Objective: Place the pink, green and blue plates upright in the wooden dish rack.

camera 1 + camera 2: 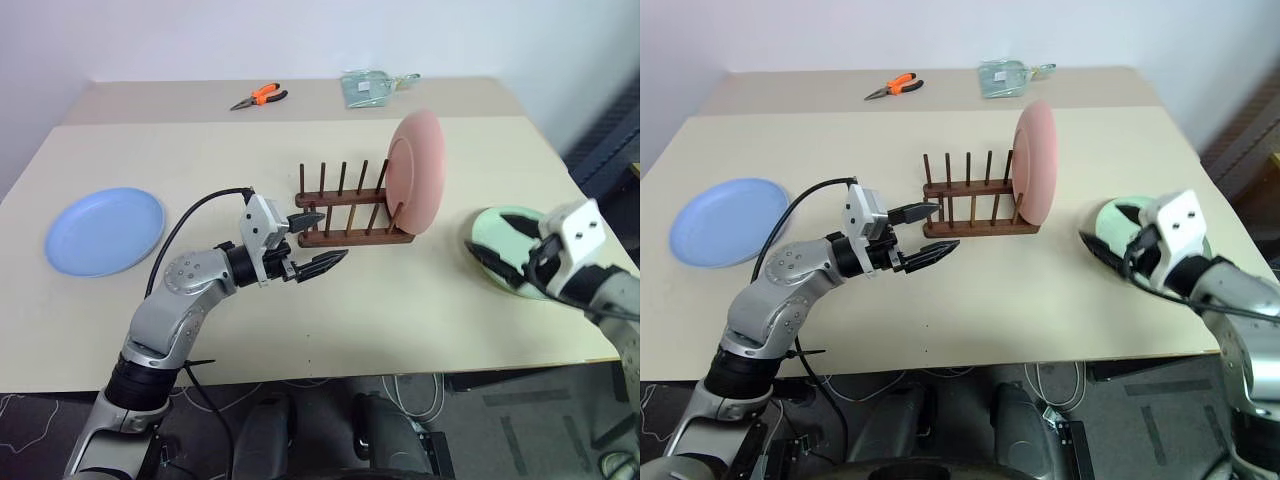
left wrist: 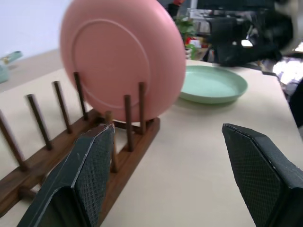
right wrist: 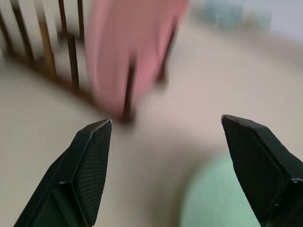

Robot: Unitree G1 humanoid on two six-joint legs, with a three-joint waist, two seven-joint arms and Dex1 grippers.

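The pink plate [image 1: 415,172] stands upright in the right end of the wooden dish rack [image 1: 350,238], between its last pegs. The green plate [image 1: 497,225] lies flat on the table to the right of the rack. My right gripper [image 1: 1103,225] moves open over its left part, holding nothing. The blue plate [image 1: 105,230] lies flat at the far left. My left gripper [image 1: 333,236] is open and empty just in front of the rack's left end, pointing along it toward the pink plate [image 2: 123,56]. The right wrist view shows the green plate [image 3: 213,198] under that gripper's fingers.
Orange-handled pliers [image 1: 260,97] and a clear plastic dustpan [image 1: 368,87] lie on the far side of the table [image 1: 400,320]. The rack's left pegs [image 1: 323,185] stand free. The table's front edge runs close below both arms.
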